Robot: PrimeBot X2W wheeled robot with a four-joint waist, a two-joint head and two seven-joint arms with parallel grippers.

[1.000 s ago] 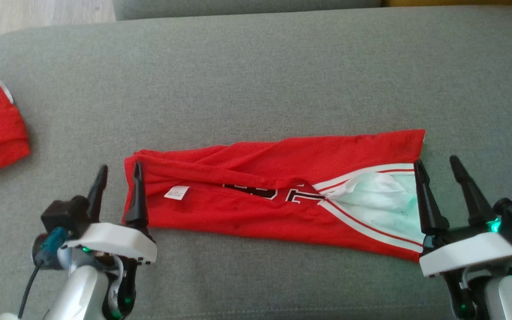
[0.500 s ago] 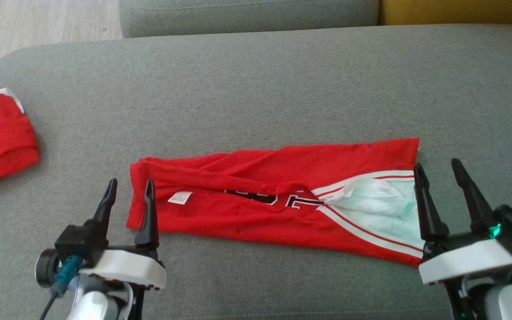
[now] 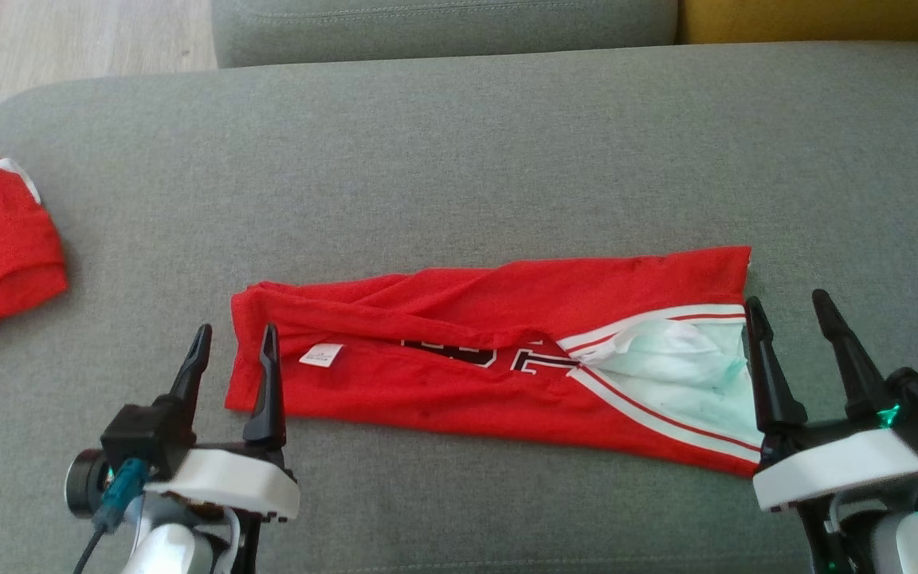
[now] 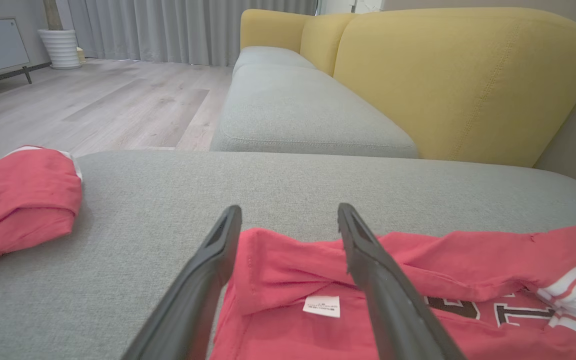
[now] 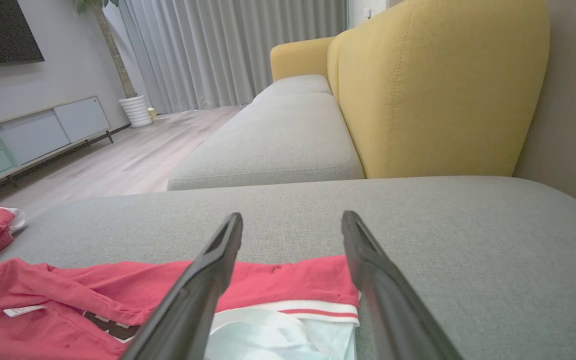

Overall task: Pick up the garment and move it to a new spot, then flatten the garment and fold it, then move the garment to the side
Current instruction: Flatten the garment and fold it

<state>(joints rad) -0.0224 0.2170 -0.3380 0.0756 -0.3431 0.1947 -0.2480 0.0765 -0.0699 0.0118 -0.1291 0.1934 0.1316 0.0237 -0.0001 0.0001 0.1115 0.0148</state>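
Grey sofa [image 3: 459, 159], yellow backrest [image 4: 458, 75] — seemingly wooden floor [image 4: 118, 100].

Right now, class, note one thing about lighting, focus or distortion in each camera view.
Head view: soft, even light, no glare; the garment is sharp. Left wrist view: the left tool blurs toward the lens; the garment looks washed pink. Right wrist view: the wide lens bulges the yellow sofa back; the right tool is soft near the edge.

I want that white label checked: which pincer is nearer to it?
Left. The left pincer is at the shirt's end just beside the label; the right pincer sits at the opposite end.
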